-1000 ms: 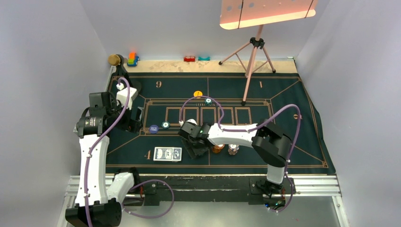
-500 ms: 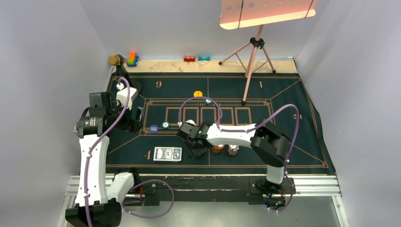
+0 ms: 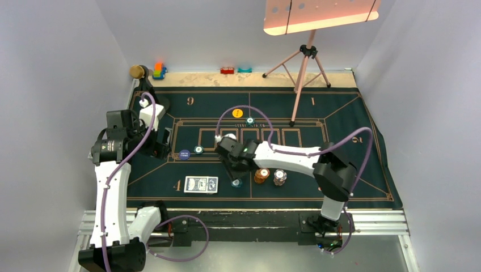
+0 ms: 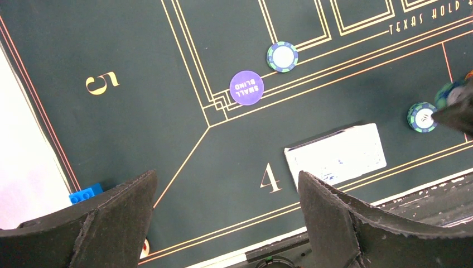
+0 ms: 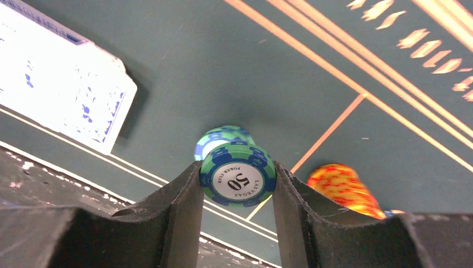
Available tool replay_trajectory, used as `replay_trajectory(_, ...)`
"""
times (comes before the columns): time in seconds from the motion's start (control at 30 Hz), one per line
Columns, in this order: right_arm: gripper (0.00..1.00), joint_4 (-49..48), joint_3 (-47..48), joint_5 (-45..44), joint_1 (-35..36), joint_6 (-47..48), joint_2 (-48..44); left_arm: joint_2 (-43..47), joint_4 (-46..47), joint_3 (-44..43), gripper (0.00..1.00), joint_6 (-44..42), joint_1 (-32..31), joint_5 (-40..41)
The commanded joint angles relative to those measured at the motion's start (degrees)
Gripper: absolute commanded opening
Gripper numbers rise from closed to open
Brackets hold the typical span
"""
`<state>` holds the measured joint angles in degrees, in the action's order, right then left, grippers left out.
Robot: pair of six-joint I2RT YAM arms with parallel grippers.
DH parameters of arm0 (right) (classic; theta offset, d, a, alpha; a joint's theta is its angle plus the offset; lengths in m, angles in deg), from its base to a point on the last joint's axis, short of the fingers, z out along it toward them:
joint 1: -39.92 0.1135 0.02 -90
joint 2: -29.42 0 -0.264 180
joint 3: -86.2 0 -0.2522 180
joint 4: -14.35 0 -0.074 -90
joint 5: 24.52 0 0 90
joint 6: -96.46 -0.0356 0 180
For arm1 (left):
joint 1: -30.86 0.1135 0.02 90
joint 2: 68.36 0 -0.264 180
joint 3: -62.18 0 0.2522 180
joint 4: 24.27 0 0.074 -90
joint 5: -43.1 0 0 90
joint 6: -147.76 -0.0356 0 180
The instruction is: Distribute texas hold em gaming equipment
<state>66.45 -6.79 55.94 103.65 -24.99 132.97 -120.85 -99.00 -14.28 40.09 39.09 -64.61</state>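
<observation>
Half closed, the right gripper (image 5: 237, 167) pinches a green, blue-notched chip (image 5: 239, 182) with a white centre reading 50 over the mat's (image 5: 184, 61) near middle, right of the cards (image 5: 61, 103); the left gripper (image 4: 227, 177) gapes empty.

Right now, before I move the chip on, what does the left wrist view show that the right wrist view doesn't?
Only the left wrist view: the purple small-blind button, a white-centred chip just beside it, a blue toy block, and the left claw, open and empty.
Only the right wrist view: the right claw shut on a green 50 chip with its face readable, and the orange chip stack.
Both: the card deck and a loose chip lying flat near it.
</observation>
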Motion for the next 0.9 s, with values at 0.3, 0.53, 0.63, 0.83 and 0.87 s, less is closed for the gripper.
replay_trajectory(0.3, 0.0, 4.41, -9.61, -5.7, -28.2, -3.26, -23.48, -0.43, 0.81, -2.72, 1.0, -1.01, 0.29, -0.56)
replay_trajectory(0.53, 0.0, 6.35, -22.87, -5.25, -35.71, -15.69, -31.41, -0.75, 1.02, -2.68, 1.0, -0.97, 0.25, -0.79)
replay_trajectory(0.63, 0.0, 9.31, -25.69, -6.27, -36.1, -21.63, -31.45, -0.78, 0.92, -2.86, 1.0, -0.96, 0.25, -1.04)
replay_trajectory(0.83, 0.0, 6.62, -29.22, -7.2, -36.25, -26.08, -32.16, -1.2, 0.81, -3.22, 1.0, -0.81, 0.27, -1.47)
replay_trajectory(0.87, 0.0, 6.24, -29.48, -7.36, -36.6, -26.11, -31.84, -1.24, 0.58, -3.41, 1.0, -0.87, 0.28, -1.52)
